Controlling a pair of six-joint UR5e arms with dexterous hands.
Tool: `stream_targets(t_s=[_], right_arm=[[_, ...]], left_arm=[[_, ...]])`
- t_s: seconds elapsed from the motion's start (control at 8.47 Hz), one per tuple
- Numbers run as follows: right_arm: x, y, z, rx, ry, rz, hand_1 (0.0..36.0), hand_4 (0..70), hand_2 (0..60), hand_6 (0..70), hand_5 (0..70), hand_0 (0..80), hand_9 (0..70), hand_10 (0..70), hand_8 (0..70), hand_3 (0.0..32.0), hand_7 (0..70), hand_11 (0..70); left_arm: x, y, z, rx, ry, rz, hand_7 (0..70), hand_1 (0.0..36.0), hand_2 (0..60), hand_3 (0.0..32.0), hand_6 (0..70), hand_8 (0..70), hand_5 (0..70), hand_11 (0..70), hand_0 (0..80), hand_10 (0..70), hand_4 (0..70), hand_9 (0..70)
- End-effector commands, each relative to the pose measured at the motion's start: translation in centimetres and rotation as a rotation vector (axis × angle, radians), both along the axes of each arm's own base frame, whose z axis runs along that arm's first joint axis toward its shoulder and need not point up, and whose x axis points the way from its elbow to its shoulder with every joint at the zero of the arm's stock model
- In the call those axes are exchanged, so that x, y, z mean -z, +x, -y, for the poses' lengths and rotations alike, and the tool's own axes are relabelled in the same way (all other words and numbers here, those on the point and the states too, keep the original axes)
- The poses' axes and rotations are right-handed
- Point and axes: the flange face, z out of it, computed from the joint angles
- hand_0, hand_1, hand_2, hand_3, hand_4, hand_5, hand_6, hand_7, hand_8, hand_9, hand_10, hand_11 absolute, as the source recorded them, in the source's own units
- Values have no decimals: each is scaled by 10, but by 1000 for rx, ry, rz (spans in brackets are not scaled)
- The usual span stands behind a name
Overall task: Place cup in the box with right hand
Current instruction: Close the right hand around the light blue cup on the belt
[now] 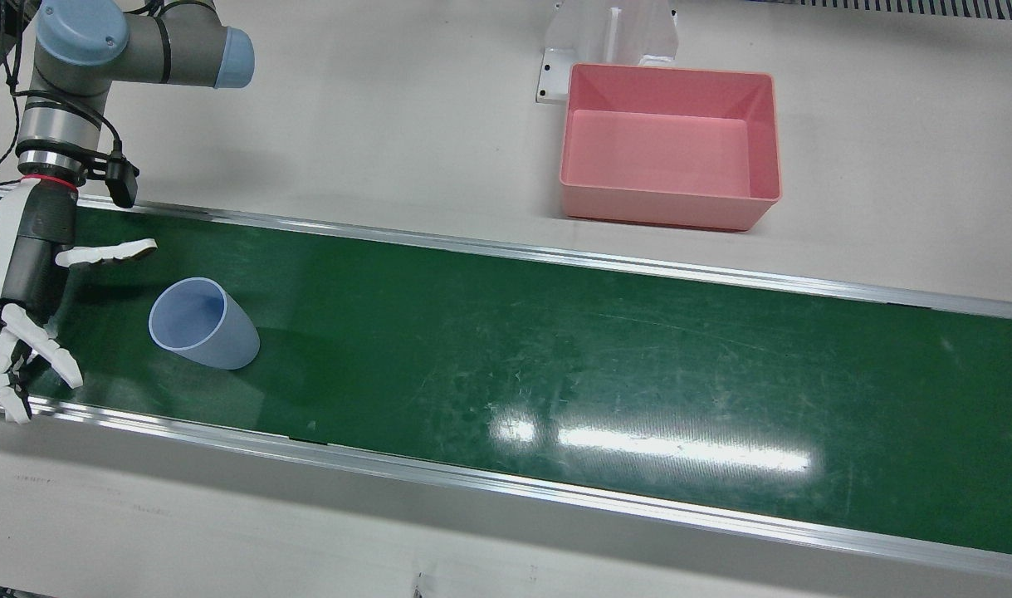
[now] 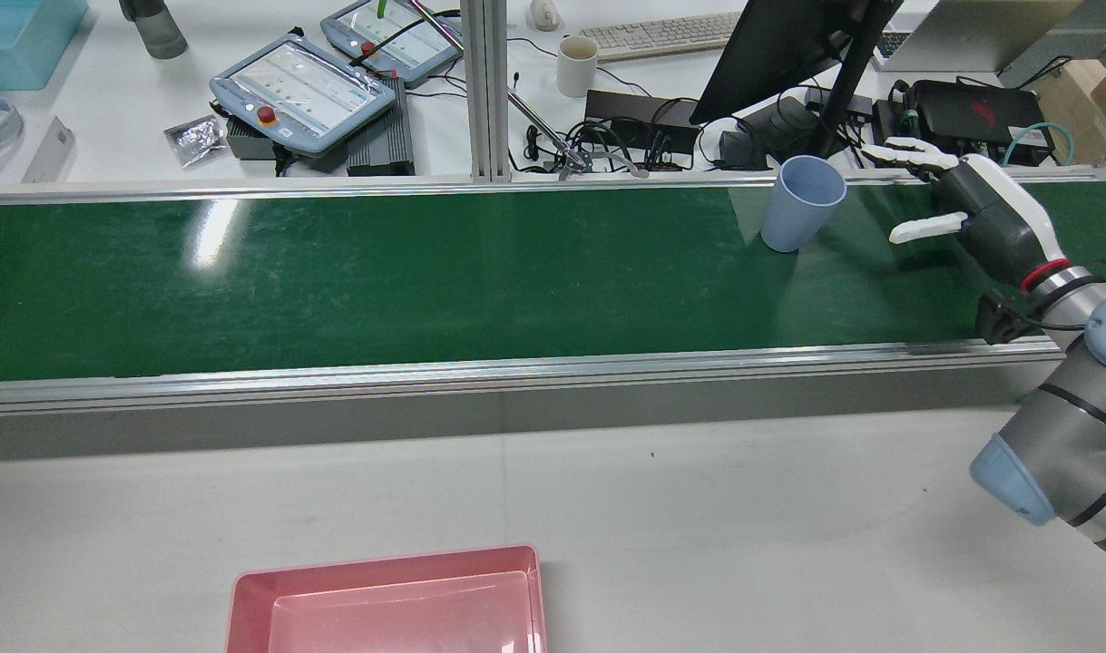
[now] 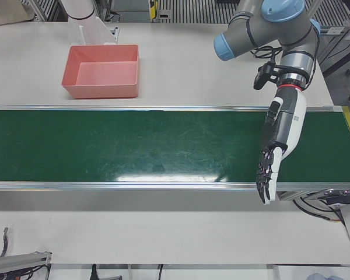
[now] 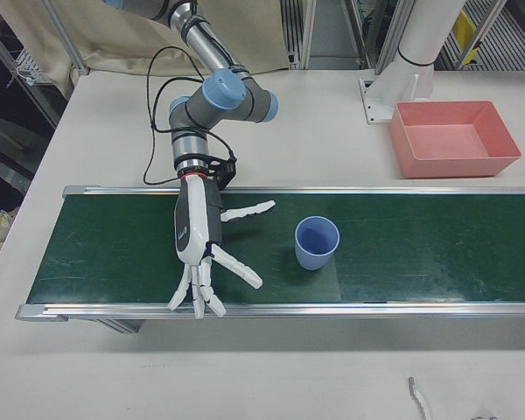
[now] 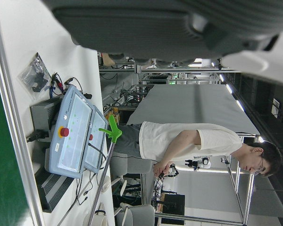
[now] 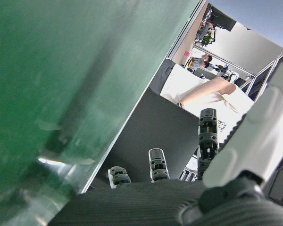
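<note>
Right hand (image 4: 199, 243) open, cup (image 4: 317, 242) beside, upright

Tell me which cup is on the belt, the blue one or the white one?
The blue cup stands upright on the green belt, beside the open right hand. The white mug sits on the desk beyond the belt, near the keyboard.
</note>
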Motion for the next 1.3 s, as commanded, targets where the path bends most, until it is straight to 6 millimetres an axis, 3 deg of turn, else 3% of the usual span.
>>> stream_targets(t_s=[0.0, 0.47, 0.83, 0.94, 1.06, 1.18], right_arm=[[-3, 1, -2, 1, -7, -5, 0, 219, 0, 0, 4, 449, 84, 0, 17, 320, 238, 0], [-4, 7, -1, -8, -19, -10, 0, 187, 0, 0, 5, 448, 82, 0, 16, 320, 233, 0], [-6, 12, -1, -22, -31, -20, 0, 216, 0, 0, 5, 452, 88, 0, 19, 320, 242, 0], [-6, 12, -1, -25, -41, -28, 0, 438, 0, 21, 0, 457, 108, 0, 28, 218, 283, 0], [-2, 13, 1, -30, -36, -32, 0, 700, 0, 65, 0, 459, 115, 0, 33, 0, 323, 0], [-1, 16, 2, -36, -32, -37, 0, 700, 0, 73, 0, 464, 108, 0, 29, 0, 357, 0]], left_arm=[[0, 0, 0, 0, 1, 0, 0, 0, 0, 0, 0, 0, 0, 0, 0, 0, 0, 0], [0, 0, 0, 0, 0, 0, 0, 0, 0, 0, 0, 0, 0, 0, 0, 0, 0, 0], [0, 0, 0, 0, 0, 0, 0, 0, 0, 0, 0, 0, 0, 0, 0, 0, 0, 0], [0, 0, 0, 0, 0, 0, 0, 0, 0, 0, 0, 0, 0, 0, 0, 0, 0, 0], [0, 0, 0, 0, 0, 0, 0, 0, 0, 0, 0, 0, 0, 0, 0, 0, 0, 0], [0, 0, 0, 0, 1, 0, 0, 0, 0, 0, 0, 0, 0, 0, 0, 0, 0, 0]])
